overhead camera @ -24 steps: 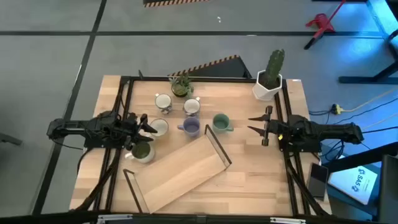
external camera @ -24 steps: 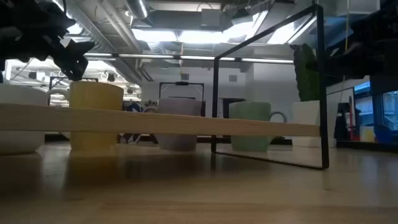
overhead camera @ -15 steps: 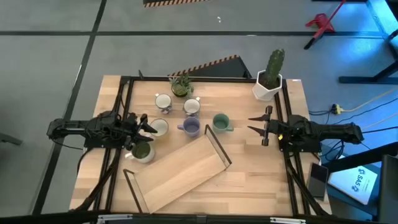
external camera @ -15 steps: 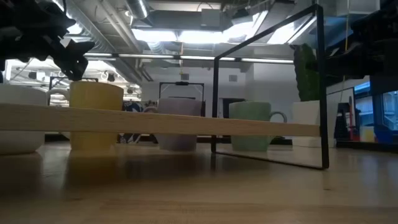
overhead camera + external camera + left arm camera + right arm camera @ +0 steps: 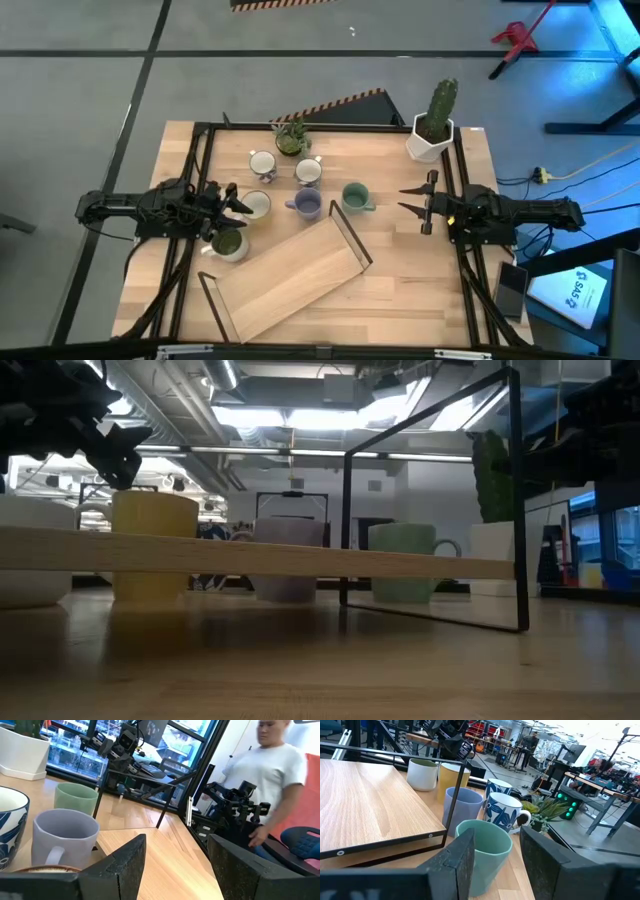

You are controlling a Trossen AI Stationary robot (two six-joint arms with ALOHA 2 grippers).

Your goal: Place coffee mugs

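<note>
Six mugs stand on the table. Two white mugs with blue patterns (image 5: 262, 164) (image 5: 308, 171) are farthest back. The lavender mug (image 5: 306, 206) and the teal mug (image 5: 354, 197) stand nearer. A cream mug (image 5: 256, 205) and the olive mug (image 5: 229, 243) stand at the left. My left gripper (image 5: 236, 200) is open beside the cream mug's left side. In its wrist view (image 5: 175, 865) the lavender mug (image 5: 65, 840) lies ahead. My right gripper (image 5: 405, 199) is open to the right of the teal mug (image 5: 482, 847), apart from it.
A wooden tray (image 5: 290, 275) with black wire end frames lies slanted at the table's near middle. A small green plant (image 5: 291, 138) and a cactus in a white pot (image 5: 432, 128) stand at the far edge. A person (image 5: 280, 775) is beyond the table's near side.
</note>
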